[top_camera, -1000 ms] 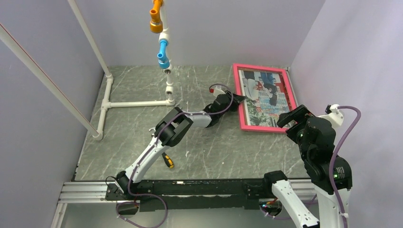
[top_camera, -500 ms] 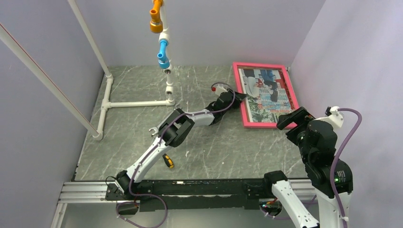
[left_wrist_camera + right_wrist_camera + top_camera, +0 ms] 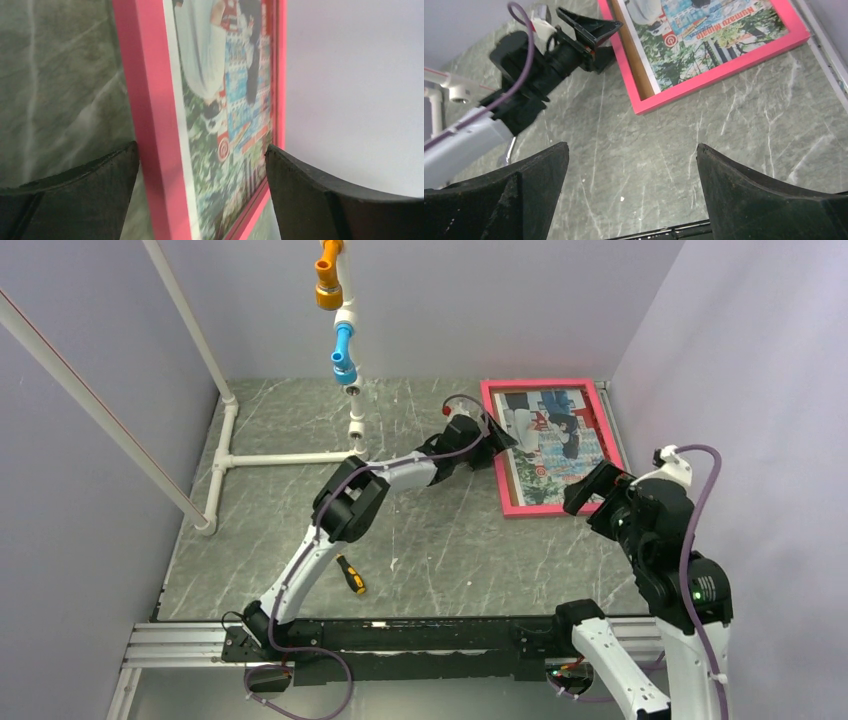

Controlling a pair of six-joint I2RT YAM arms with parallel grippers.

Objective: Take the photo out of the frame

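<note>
Grey marbled bench [image 3: 430, 540]: frame [image 3: 535, 508] at far right, photo [image 3: 555, 435] inside. Left end effector [image 3: 498, 443] open astride its left edge. Right end effector [image 3: 590, 488] open, masking the near corner from above.

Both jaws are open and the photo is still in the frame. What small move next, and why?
Probably back the left gripper away from the frame's left rail: its open jaws sit at that rail, the photo still lies inside face up, and the right gripper hangs open short of the frame.
</note>
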